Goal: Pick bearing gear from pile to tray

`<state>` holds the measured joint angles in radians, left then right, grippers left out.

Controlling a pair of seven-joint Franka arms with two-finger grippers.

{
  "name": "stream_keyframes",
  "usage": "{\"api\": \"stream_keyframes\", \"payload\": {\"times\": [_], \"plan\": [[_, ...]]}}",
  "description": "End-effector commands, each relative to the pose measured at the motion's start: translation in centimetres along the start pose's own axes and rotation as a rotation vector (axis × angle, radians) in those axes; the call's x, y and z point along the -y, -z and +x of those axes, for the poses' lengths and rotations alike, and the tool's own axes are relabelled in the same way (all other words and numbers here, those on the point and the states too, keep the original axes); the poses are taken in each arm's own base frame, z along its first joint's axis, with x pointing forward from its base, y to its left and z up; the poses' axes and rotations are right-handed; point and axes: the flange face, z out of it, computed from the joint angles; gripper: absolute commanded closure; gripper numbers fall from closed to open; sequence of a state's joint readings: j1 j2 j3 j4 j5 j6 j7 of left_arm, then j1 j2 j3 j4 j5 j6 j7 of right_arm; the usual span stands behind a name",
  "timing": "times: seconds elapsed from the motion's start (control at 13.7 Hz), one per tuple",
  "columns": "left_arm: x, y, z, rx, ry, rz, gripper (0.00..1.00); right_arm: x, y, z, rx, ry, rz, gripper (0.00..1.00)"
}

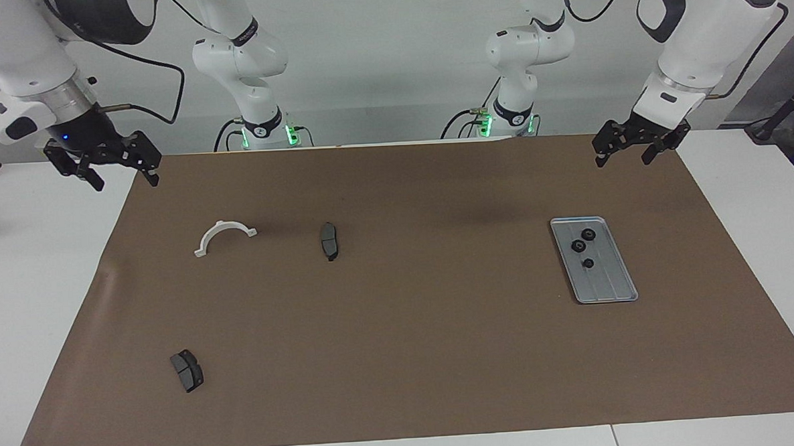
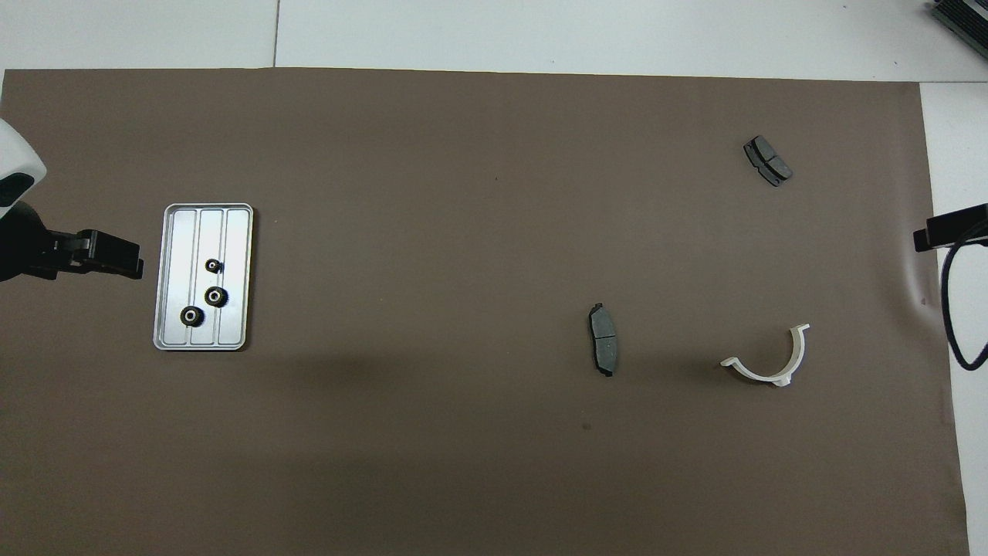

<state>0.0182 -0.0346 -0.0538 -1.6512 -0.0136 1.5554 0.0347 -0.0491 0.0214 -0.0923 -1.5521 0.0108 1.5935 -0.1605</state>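
Tray (image 1: 611, 284): three black gears (image 1: 578, 245) inside.
Left gripper (image 1: 625, 151): raised over the mat's edge, jaws spread, empty.
Right gripper (image 1: 103, 169): waits, jaws spread, empty.

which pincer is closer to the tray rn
Left. The left pincer hangs open in the air near the tray, at the left arm's end of the table. The right pincer hangs open at the right arm's end.
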Motion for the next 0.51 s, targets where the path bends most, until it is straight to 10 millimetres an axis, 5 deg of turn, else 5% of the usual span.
{"api": "stream_keyframes", "payload": {"times": [0.0,0.15,0.44], "plan": [[-0.4,2.2,0.1,0.040,-0.060,-0.007,0.00,-0.1,-0.1,-0.4,-0.003,0.019,0.002,0.00],[-2.1,2.1,0.0,0.027,-0.089,-0.007,0.00,-0.1,-0.1,-0.4,-0.003,0.019,0.002,0.00],[-2.0,2.1,-0.2,0.025,-0.092,-0.007,0.00,0.0,-0.1,-0.4,-0.003,0.021,0.002,0.00]]}}
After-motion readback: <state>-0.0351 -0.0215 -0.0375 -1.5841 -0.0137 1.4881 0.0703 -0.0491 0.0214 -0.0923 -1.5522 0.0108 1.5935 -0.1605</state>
